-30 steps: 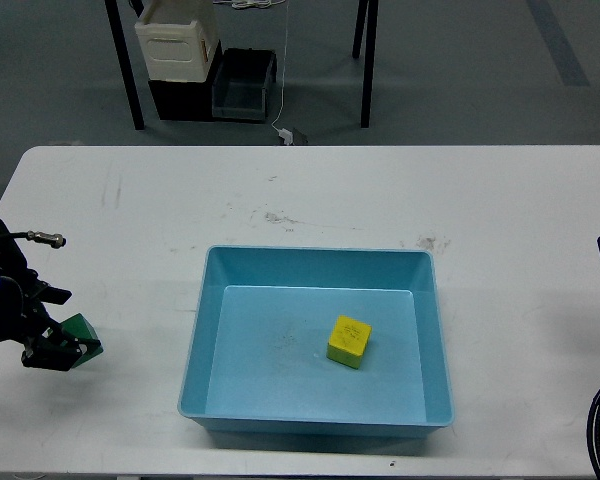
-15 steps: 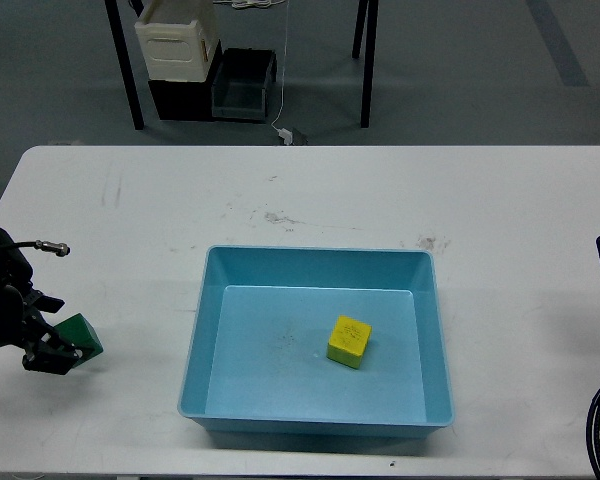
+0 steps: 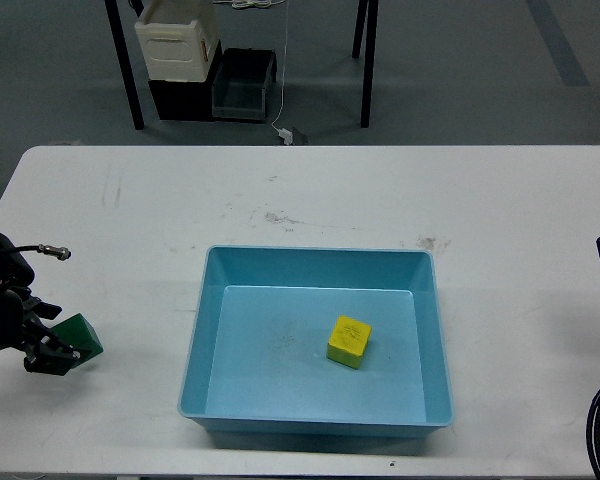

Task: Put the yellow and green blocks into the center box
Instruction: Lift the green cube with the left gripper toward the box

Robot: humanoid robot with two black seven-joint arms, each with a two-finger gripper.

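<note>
- Table (image 3: 310,190): the white surface behind the blue box (image 3: 317,262) is bare across its full width; free passage there.
- Blue box: open-topped, raised walls on all four sides; entry from above only.
- Box interior: the yellow block (image 3: 348,341) sits right of centre on the floor; the left half and the back strip of the floor are open.
- Left strip of table: the green block (image 3: 80,336) stands at the left gripper (image 3: 52,352), well apart from the box's left wall; bare surface lies between.
- Right strip of table: bare from the box's right wall to the right arm's black gripper and cables at the edge of the view.
</note>
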